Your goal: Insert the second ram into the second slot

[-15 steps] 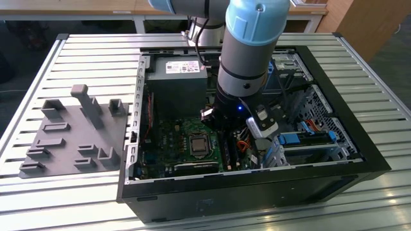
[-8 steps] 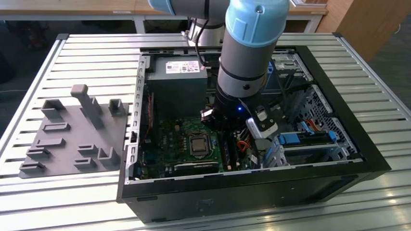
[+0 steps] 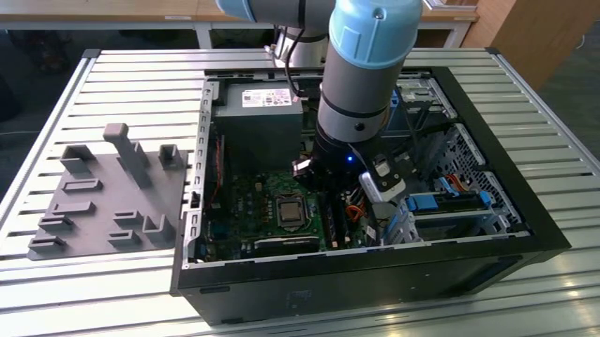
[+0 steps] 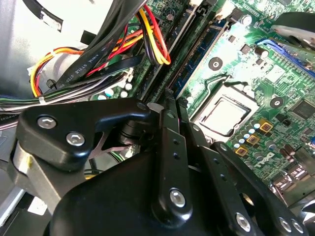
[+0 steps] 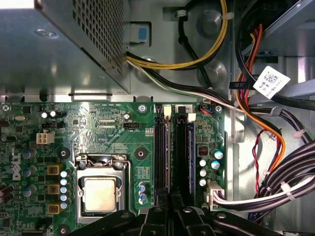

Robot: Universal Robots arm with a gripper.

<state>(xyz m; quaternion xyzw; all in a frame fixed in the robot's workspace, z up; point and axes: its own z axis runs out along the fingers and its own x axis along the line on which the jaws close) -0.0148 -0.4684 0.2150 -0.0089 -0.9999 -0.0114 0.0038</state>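
My gripper (image 5: pixel 170 200) hangs low inside the open computer case (image 3: pixel 525 210), right over the upright memory slots (image 5: pixel 183 152) beside the processor socket (image 5: pixel 100 192). Its black fingers (image 4: pixel 166 128) are drawn close together with only a narrow gap between them. A thin green strip, seen edge-on, runs out from that gap along the slots; I take it for the second ram (image 5: pixel 171 157), held just above or at the slot rows. In the exterior view the arm (image 3: pixel 361 84) covers the fingertips, and green strips (image 3: pixel 331 226) stand in the slot area under it.
Bundled black, orange, red and yellow cables (image 5: pixel 266 147) crowd one side of the slots. The grey power supply (image 3: pixel 258 119) sits at the case's far end. Blue drive-bay clips (image 3: pixel 426 203) lie on the exterior view's right. A grey fixture plate (image 3: pixel 103 203) rests outside on the slatted table (image 3: pixel 112 77).
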